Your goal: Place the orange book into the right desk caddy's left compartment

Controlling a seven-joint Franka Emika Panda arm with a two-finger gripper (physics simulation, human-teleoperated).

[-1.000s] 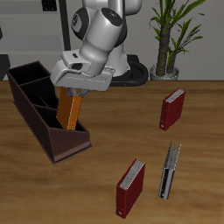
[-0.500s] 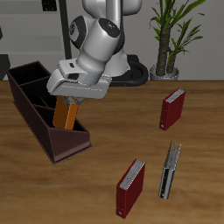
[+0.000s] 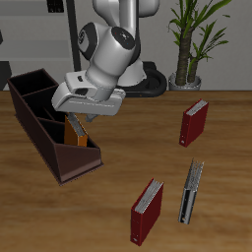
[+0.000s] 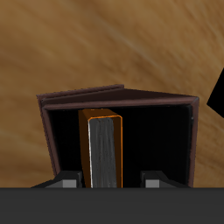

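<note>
You have four books in all. One is a slim orange hardcover book (image 3: 75, 131) with pale page edges, standing in the end section of the caddy. Two are dark red hardcover books: one (image 3: 194, 122) farther back on the wooden desk (image 3: 118, 197), one (image 3: 147, 209) nearer its front edge. One is a thin grey-black book (image 3: 190, 191), just beside that nearer red one. You have one long dark maroon-brown open-topped desk caddy (image 3: 39, 123); you can count four sections in it. One potted green plant (image 3: 195, 39) stands behind the desk.

The gripper (image 3: 79, 122) body and the caddy wall hide most of the orange book (image 3: 73, 129).
</note>
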